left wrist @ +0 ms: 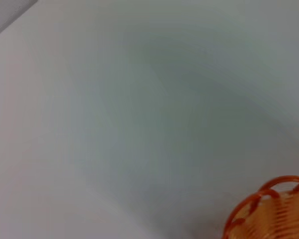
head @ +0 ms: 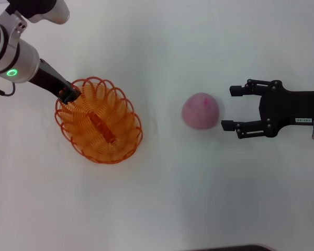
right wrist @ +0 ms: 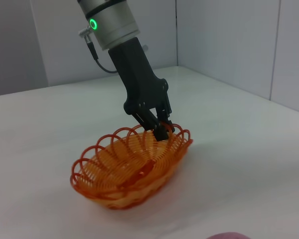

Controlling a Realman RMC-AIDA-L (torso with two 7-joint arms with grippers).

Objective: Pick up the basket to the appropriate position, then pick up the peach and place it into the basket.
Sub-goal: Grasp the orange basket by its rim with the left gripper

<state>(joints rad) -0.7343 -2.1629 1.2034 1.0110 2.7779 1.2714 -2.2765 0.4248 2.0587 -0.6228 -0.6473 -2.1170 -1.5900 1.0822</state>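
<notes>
A plain white worktop (head: 162,198) carries two things, well apart: the orange wire basket (head: 98,121) on its left part and the pink peach (head: 200,111) resting toward the right.

Left wrist view was mostly bare white tabletop (left wrist: 139,124), blurred and evenly lit, with a faint greyish shade across the middle. A darker grey strip (left wrist: 7,12) cut one corner where the tabletop edge ran diagonally. Only a small part of the basket (left wrist: 271,214) showed at the opposite corner: orange looped rim wires arching over closely spaced orange ribs, resting on the tabletop. Rest of the basket was cut off by the frame edge. No fingers visible in this view
</notes>
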